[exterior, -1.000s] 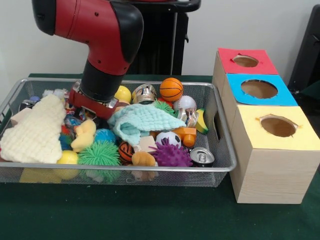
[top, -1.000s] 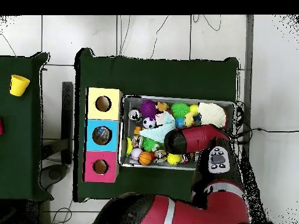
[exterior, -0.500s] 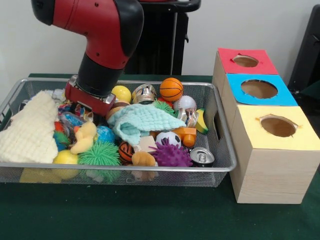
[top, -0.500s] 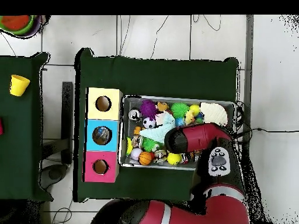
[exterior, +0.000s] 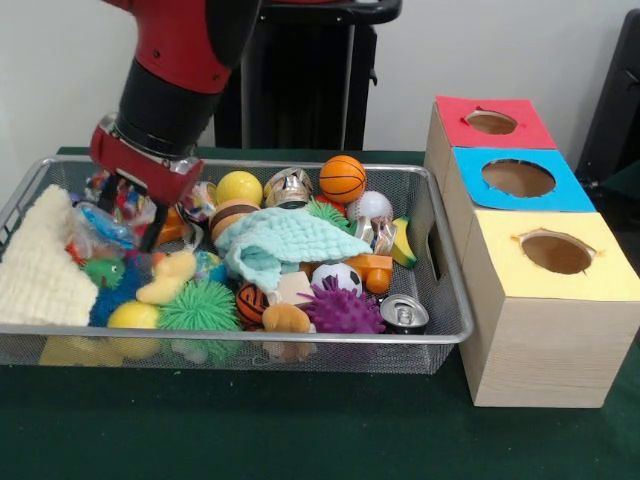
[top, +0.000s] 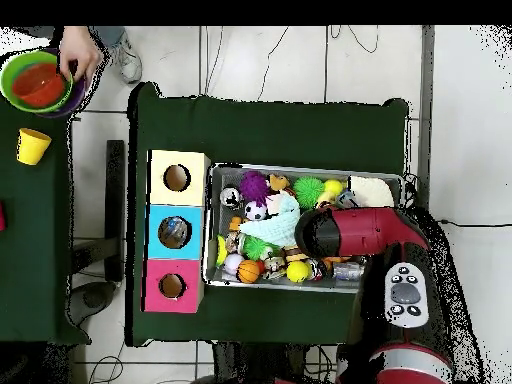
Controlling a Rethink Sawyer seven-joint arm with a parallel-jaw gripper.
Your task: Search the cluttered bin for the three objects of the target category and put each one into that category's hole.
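Note:
The wire mesh bin holds mixed toys, cloths and cans. My gripper hangs over the bin's left part, a little above the clutter. It is open and empty; a crushed clear plastic bottle with a blue label lies in the bin beside and below the fingers. In the overhead view the arm hides the gripper and the right part of the bin. No other bottles show clearly. The blue-surround hole is on the middle wooden box; it also shows in the overhead view.
The red-surround hole and the yellow-surround hole flank the blue one. In the bin lie a cream cloth, a teal cloth, shiny cans and balls. A person's hand is at a green bowl on another table.
My gripper has risen out of the clutter and moved left in the front view, and the clear bottle stayed in the bin. The cream cloth shifted left. A person's hand came into the overhead view.

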